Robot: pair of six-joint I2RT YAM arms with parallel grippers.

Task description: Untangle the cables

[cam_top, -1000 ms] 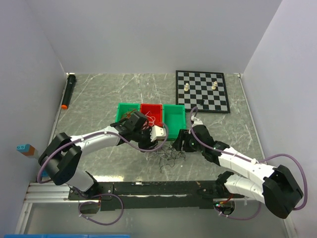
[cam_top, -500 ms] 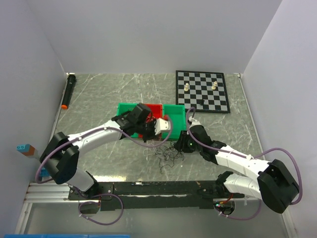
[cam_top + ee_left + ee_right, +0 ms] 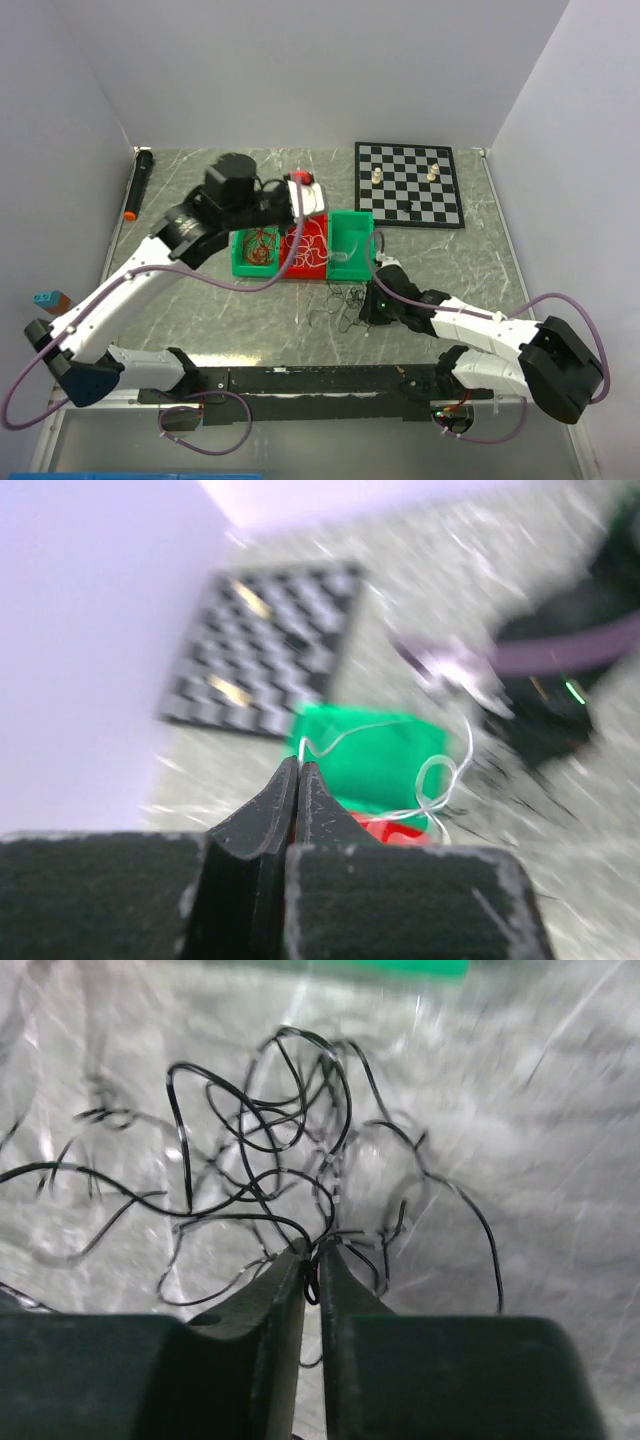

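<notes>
My left gripper (image 3: 308,194) is lifted high over the bins, its jaws shut (image 3: 299,766) on a thin white cable (image 3: 437,778). That cable trails down over the right green bin (image 3: 351,240). A tangle of thin black cables (image 3: 338,306) lies on the table in front of the bins. My right gripper (image 3: 360,309) sits low at its right side. Its jaws (image 3: 312,1256) are pinched on a strand of the black cables (image 3: 262,1140). The left green bin (image 3: 240,262) holds red-brown cables (image 3: 262,245). White cables (image 3: 308,245) lie in the red bin (image 3: 304,274).
A chessboard (image 3: 408,183) with a few pieces lies at the back right, blurred in the left wrist view (image 3: 270,650). A black torch with an orange tip (image 3: 137,184) lies along the left wall. A small blue and brown block (image 3: 48,299) sits at the left edge.
My left gripper has shut on a white cable and risen up and back from the tangle, drawing the cable out. The right gripper has dropped to the black cables and closed on a strand.
</notes>
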